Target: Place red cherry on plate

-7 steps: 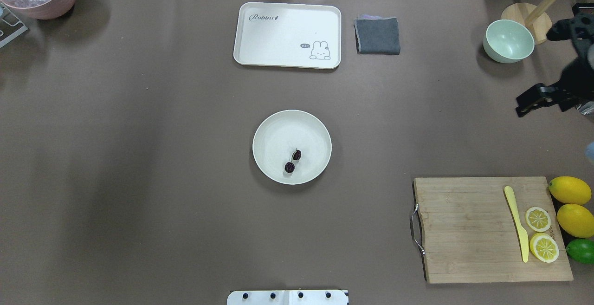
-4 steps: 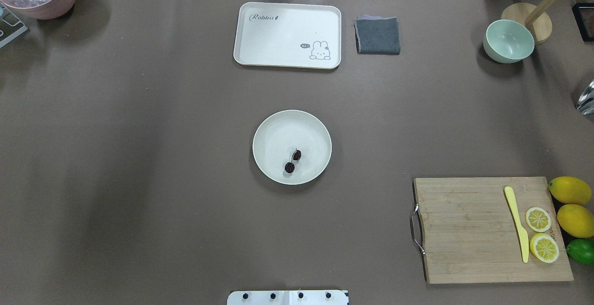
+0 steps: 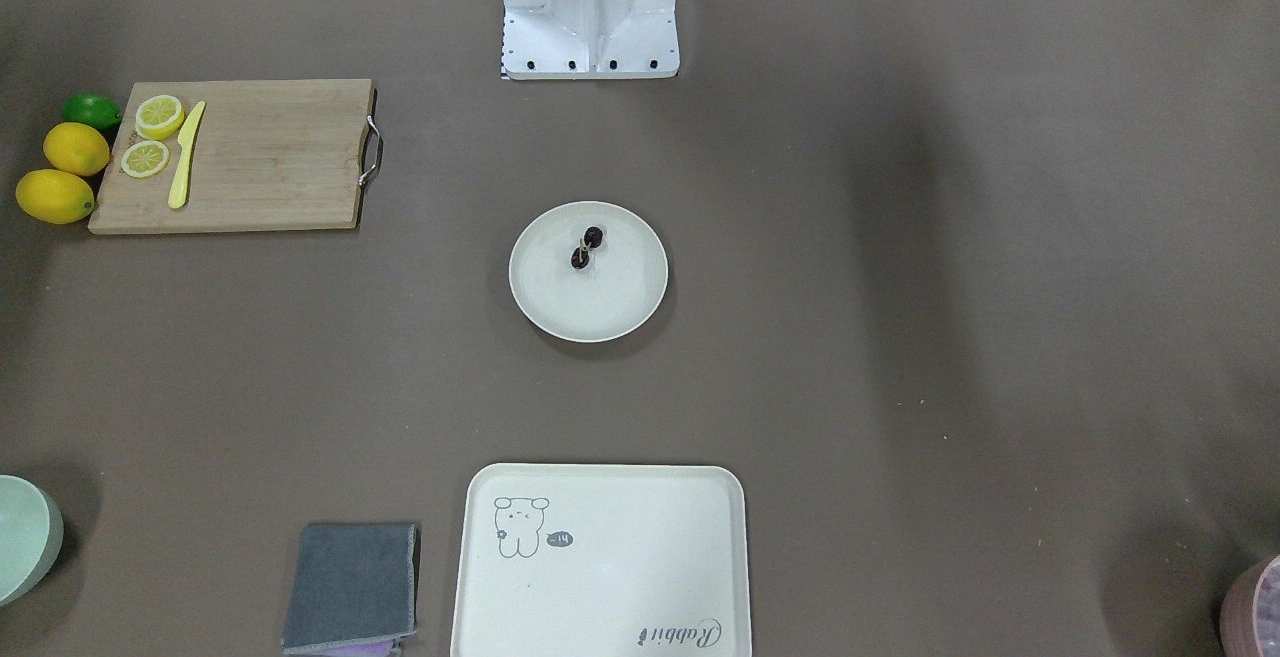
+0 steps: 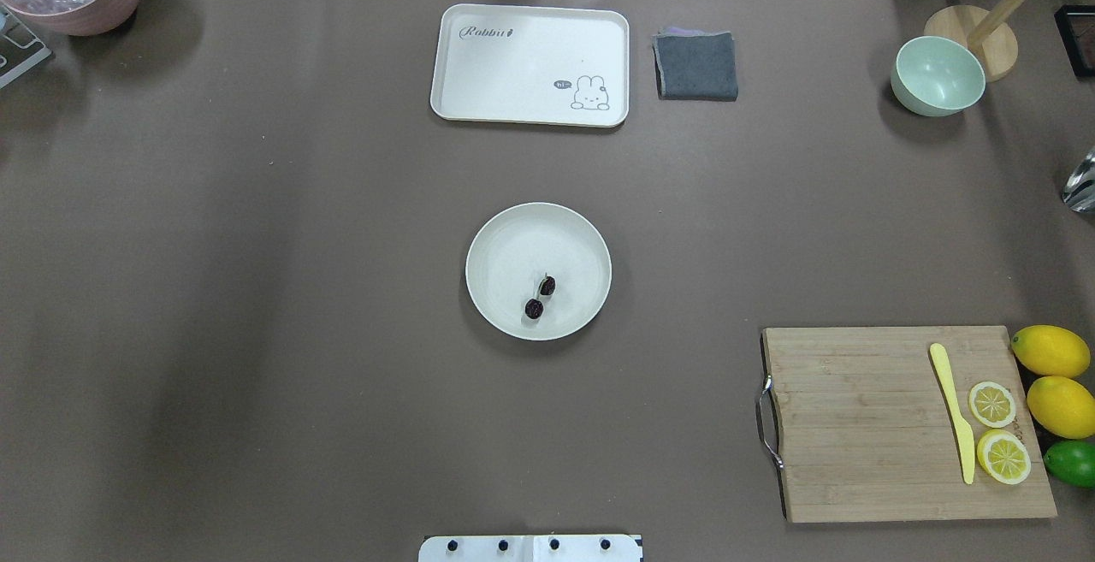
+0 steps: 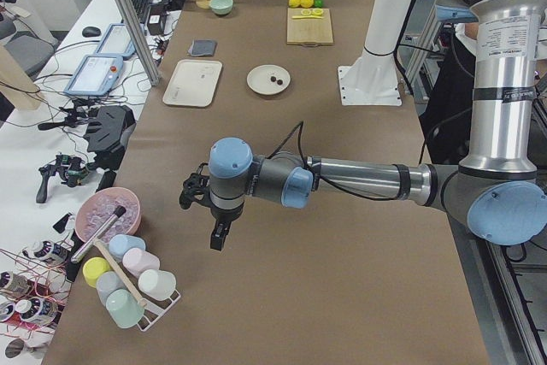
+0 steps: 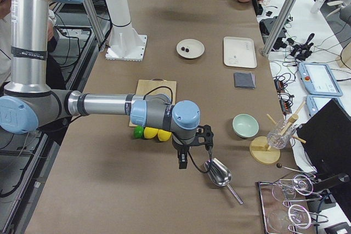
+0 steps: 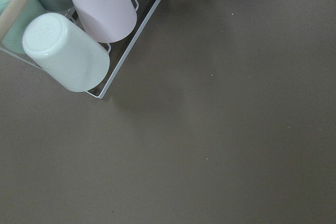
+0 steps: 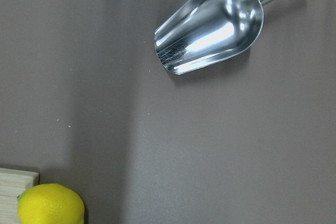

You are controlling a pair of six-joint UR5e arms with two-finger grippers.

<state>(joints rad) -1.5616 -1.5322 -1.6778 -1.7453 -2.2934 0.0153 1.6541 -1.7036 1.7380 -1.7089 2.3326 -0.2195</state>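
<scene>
Overhead exterior — right end effector (image 6: 183,161) gone; red cherry (image 4: 546,286) seemingly unmoved.

Table cover (image 4: 257,288): uniform matte grey-brown.
Plate (image 4: 513,245), frame centre: plain cream-white, no pattern.
Red cherry (image 4: 540,297): dark maroon, near black; stems brownish.
Tray (image 4: 513,66), top centre: cream, with a grey line-drawn animal in one corner and grey script lettering in the opposite one.
Cloth (image 4: 695,66): dark grey, purple edge showing.
Bowl (image 4: 938,76), upper right: mint green.
Cutting board (image 4: 855,425), lower right: pale wood grain.
Knife (image 4: 952,408): pale yellow.
Two lemon slices (image 4: 991,404): yellow rind, paler flesh.
Two lemons (image 4: 1050,351): yellow. Lime (image 4: 1071,463): green.
Scoop (image 8: 210,24): mirror silver.
</scene>
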